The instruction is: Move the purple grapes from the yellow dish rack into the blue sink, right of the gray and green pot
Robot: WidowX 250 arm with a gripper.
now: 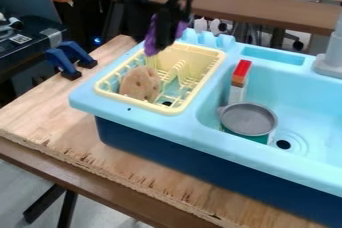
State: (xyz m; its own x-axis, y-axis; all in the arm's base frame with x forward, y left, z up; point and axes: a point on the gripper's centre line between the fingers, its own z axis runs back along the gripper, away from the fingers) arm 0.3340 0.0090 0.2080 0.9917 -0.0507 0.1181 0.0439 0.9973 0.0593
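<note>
The black gripper (159,28) hangs at the upper middle, above the back left part of the yellow drying rack (219,61). It is shut on a purple thing (152,46) that looks soft and hangs down between and beside its fingers. In the rack's front left part, a light brown, flat, roundish thing (139,84) with small hollows stands leaning near the white-yellow prongs. The rack sits in the left side of the light blue toy sink (160,128).
In the basin are a grey pan (248,119), a red-and-orange-topped block (241,73) behind it, and something green partly under the pan. A grey faucet (332,54) rises at right. Blue clamps (69,59) grip the wooden board (40,114) at left.
</note>
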